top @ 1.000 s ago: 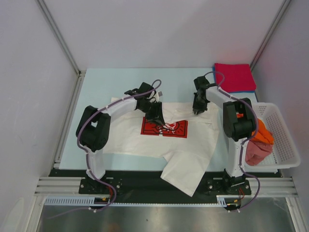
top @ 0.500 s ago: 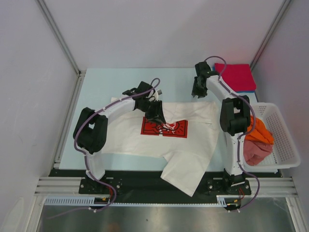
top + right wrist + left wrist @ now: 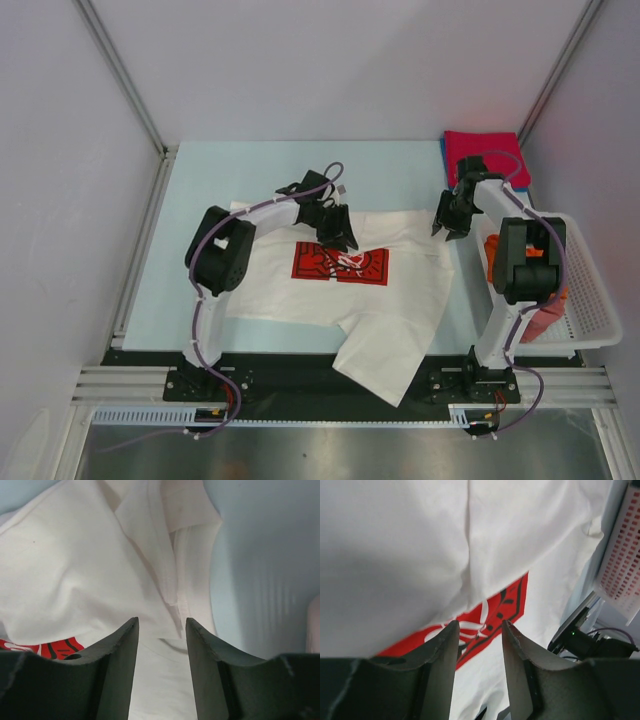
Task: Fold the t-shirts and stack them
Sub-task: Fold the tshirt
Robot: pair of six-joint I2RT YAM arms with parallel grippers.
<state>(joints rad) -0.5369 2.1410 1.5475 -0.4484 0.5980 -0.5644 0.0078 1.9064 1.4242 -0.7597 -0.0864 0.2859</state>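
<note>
The white t-shirt (image 3: 290,290) lies spread across the middle of the desk (image 3: 200,180), with part of it reaching over the near edge. The left claw (image 3: 345,240) hovers released over the red logo (image 3: 340,264), nothing between its fingers. The right claw (image 3: 443,228) is likewise released, above the shirt's right edge. A folded red t-shirt (image 3: 485,158) sits at the far right corner. An orange t-shirt (image 3: 489,255) lies in the basket (image 3: 595,300).

Pale blue table (image 3: 200,190) under a spread white t-shirt (image 3: 290,295), folded tee stack (image 3: 490,145), white basket (image 3: 592,292).
</note>
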